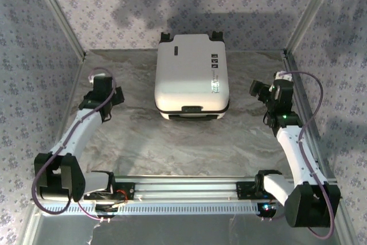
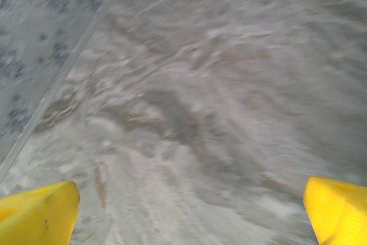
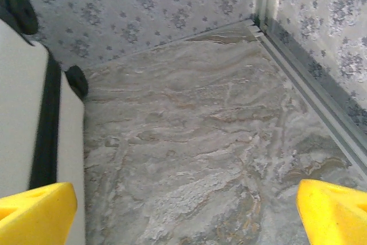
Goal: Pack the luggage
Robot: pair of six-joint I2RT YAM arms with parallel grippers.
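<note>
Lying flat on the marbled counter, toward 12 o'clock from the arm bases, the luggage is shut. Its white shell faces up, the black zipper band is closed round its edge, the wheels point to 12 o'clock and the handle faces 6 o'clock.

The left pincer hangs at the case's 9 o'clock, well apart from it. Its yellow fingers are spread wide over the counter and pinch nothing. The right pincer sits at the 3 o'clock side, nearer the shell, likewise spread wide and holding nothing. Its wrist view has the case's flank and two wheels along the left, with a strip of counter between them and the fingers.

With the shell closed and both pincers free, I read this one of two ways: either the case must be opened first, or the packing is finished and the arms stand clear. The pictures don't settle which.

If opening is the step, the next move calls for bringing one pincer to the zipper band or lid edge at the 6 o'clock end while the other steadies the shell. A light case on wheels may well slide on this smooth counter.
</note>
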